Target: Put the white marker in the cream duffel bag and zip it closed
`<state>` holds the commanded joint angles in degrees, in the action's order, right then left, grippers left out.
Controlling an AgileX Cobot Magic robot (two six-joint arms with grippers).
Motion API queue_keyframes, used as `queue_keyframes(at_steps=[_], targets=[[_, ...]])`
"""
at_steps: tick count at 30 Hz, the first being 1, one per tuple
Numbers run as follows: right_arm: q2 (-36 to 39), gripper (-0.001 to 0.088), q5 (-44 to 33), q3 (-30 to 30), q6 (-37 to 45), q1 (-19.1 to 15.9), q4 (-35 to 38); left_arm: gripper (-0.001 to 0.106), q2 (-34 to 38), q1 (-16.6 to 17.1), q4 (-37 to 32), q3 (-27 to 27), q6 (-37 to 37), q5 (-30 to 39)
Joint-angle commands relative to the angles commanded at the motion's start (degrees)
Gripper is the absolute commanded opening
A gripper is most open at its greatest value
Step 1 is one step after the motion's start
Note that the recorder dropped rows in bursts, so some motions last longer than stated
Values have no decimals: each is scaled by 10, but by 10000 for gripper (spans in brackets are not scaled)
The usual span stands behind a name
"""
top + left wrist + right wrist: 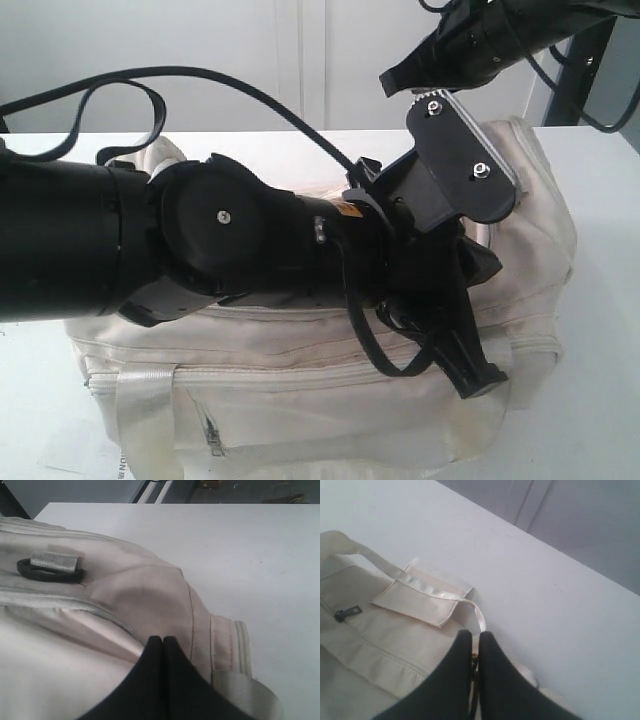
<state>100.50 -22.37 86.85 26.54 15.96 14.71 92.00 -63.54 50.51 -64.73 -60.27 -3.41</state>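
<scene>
On the white worktop (pixel 250 555), the cream duffel bag (pixel 300 400) lies lengthwise under both my arms. My left tool (pixel 163 639) is pressed together near its right end, and my right tool (pixel 472 636) is likewise closed over the bag's edge.

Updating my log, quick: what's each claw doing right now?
Left claw: closed, tips together at the cream duffel bag; nothing seen held.
Right claw: closed; whether it pinches anything cannot be told.

This looks like a robotics lab or test room. A white table (pixel 612 330) with the cream duffel bag on it fills the lower frame, with plain white wall panels (pixel 200 50) across the top. A black stand (pixel 590 80) rises at the upper right.
</scene>
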Motion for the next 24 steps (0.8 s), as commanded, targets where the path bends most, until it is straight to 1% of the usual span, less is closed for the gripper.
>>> queue_keyframes(at_steps=[8, 9, 11, 12, 14, 15, 16, 17, 18, 19, 20, 21, 22, 23, 24], targets=[[4, 1, 23, 0, 0, 0, -1, 0, 0, 1, 0, 0, 1, 0], [4, 13, 22, 0, 0, 0, -1, 0, 0, 1, 0, 0, 1, 0], [4, 82, 20, 0, 0, 0, -1, 37, 0, 1, 0, 0, 1, -3], [4, 120, 17, 0, 0, 0, -1, 69, 0, 1, 0, 0, 1, -8], [4, 227, 11, 0, 0, 0, -1, 177, 0, 1, 0, 0, 3, -18], [2, 322, 4, 0, 0, 0, -1, 307, 0, 1, 4, 0, 3, -32], [1, 366, -4, 0, 0, 0, -3, 374, 0, 1, 4, 0, 3, -39], [-6, 413, -15, 0, 0, 0, -6, 475, 0, 1, 5, 0, 3, -54], [-13, 418, -25, 0, 0, 0, -7, 516, 0, 1, 5, 0, 3, -65], [-26, 418, -48, 0, -4, 0, -18, 567, 0, 1, 5, 0, 3, -92], [-35, 418, -63, 0, -14, -1, -23, 586, 0, 1, 11, 0, 3, -107], [-52, 418, -92, 0, -39, -10, -27, 620, 0, 1, 33, 0, 3, -141], [-60, 418, -111, 0, -51, -16, -27, 640, -1, 1, 43, 0, 3, -152], [-76, 418, -148, 0, -60, -33, -27, 684, -7, 1, 75, 0, 3, -156], [-89, 418, -176, 0, -60, -44, -29, 719, -13, 1, 87, 0, 3, -156]])
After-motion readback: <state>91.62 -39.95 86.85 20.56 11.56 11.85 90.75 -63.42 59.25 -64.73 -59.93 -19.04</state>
